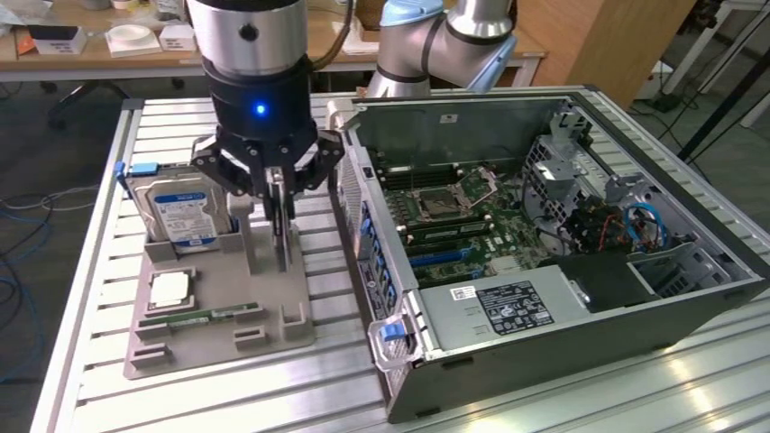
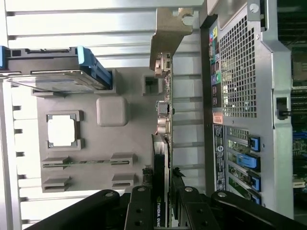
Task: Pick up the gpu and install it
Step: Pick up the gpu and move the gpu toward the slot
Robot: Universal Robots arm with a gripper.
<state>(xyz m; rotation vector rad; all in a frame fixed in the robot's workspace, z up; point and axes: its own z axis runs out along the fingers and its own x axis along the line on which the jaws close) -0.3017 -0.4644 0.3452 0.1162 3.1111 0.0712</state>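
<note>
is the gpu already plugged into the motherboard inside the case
No, the gpu stands on edge over the grey holder tray outside the computer case, with the gripper around it.

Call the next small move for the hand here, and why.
Probably a straight lift. The hand is closed on the upright graphics card, whose lower edge hangs above the gray holder beside the hard drive. It must clear the rim before heading into the open computer case.

Tool straddles gpu (edge-on) beside computer case.
</note>
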